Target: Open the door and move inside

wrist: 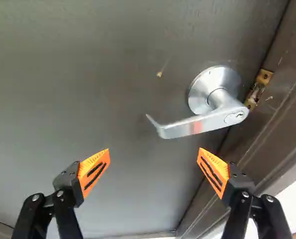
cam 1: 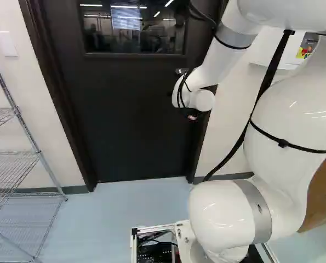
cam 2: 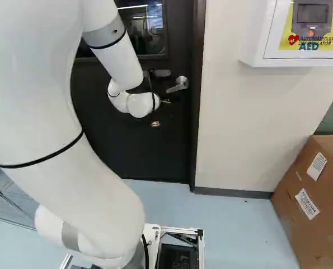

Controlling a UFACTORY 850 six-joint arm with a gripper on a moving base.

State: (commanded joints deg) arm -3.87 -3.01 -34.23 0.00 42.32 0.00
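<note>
My gripper (cam 2: 155,123) is in front of the dark door (cam 1: 130,115), below and beside the silver lever handle (cam 2: 178,84) in the right base view. In the wrist view the gripper (wrist: 153,153) is open, its two orange fingers wide apart with nothing between them. The lever handle (wrist: 202,124) lies ahead of the fingers, untouched, nearer the finger on the door-frame side. Its free end points away from the frame, and a reddish mark shows on it. The door stands closed against its frame (wrist: 259,142), with a brass plate at the edge.
A wire shelf (cam 1: 20,164) stands left of the door in the left base view. Right of the doorway in the right base view, a white AED cabinet (cam 2: 270,33) hangs on the wall and a cardboard box (cam 2: 309,207) sits on the floor. The door has a window (cam 1: 134,30).
</note>
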